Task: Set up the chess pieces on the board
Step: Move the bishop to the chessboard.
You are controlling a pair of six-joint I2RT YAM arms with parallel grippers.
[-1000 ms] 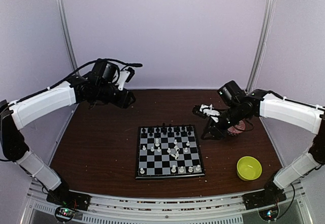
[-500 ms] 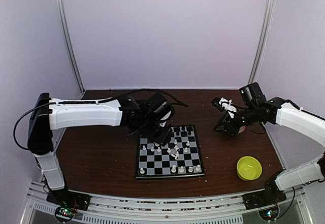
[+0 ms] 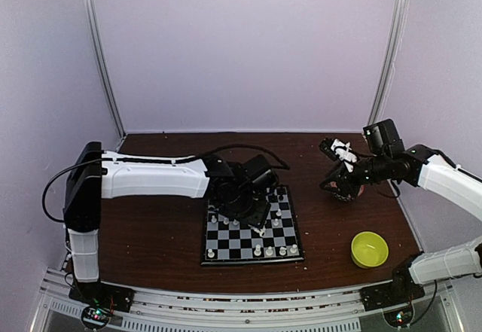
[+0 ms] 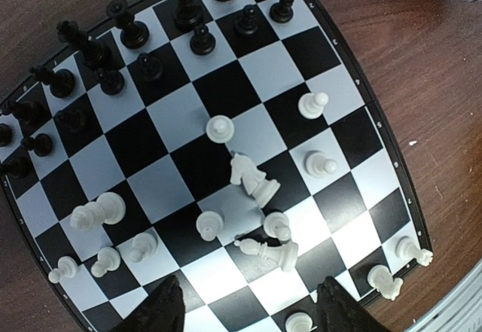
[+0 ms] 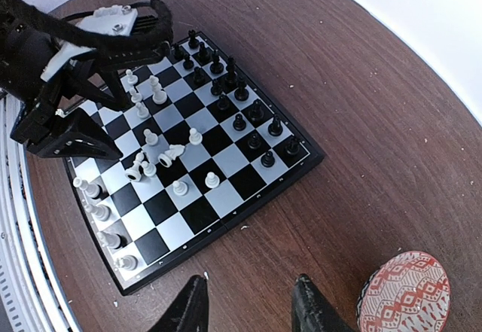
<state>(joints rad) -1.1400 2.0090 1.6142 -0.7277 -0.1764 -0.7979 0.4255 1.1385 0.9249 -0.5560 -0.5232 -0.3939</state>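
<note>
1. The dark brown wooden desk (image 3: 151,219) carries everything; only the top view takes in its whole spread.
2. The small flat square board (image 3: 239,243), black and light-grey checkered with a black rim, lies mid-desk toward the near edge.
3. The round yellow-green bowl (image 3: 370,249), right of the board, shows in the top view alone. The red-patterned bowl (image 5: 407,294) is plain only from the right wrist.
4. The left gripper (image 4: 248,294) hangs over the board's middle, fingers spread and empty; the top view hides this under the arm.
5. The right gripper (image 5: 248,302) hovers beyond the board's far right corner, likewise parted and empty.
6. The tiny plastic chess pieces (image 4: 226,129) sit on the board: black ones in two rows along the far edge, white ones scattered mid-board and along the near edge. The left wrist view shows at least two white ones lying on their sides.
</note>
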